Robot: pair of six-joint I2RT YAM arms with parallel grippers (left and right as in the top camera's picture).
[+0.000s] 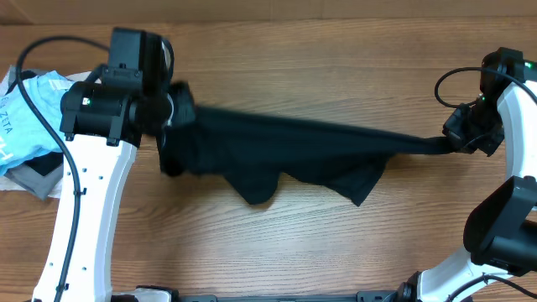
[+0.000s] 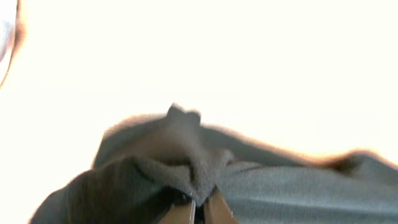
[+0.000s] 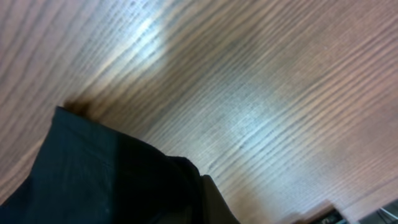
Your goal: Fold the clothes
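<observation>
A black garment [image 1: 285, 151] is stretched taut across the table between my two grippers, its lower edge hanging in loose points. My left gripper [image 1: 172, 126] is shut on the garment's left end, where the cloth bunches; in the left wrist view the fingertips [image 2: 199, 208] pinch a fold of dark fabric [image 2: 186, 162]. My right gripper [image 1: 453, 141] is shut on the garment's right end, which is pulled into a narrow strip. In the right wrist view the black cloth [image 3: 106, 180] covers the jaws [image 3: 208, 205], with one finger edge showing.
A light blue garment [image 1: 33, 117] and grey cloth [image 1: 38, 178] lie in a pile at the table's left edge. The wooden table [image 1: 277, 252] runs across the view. Arm bases stand at the front edge.
</observation>
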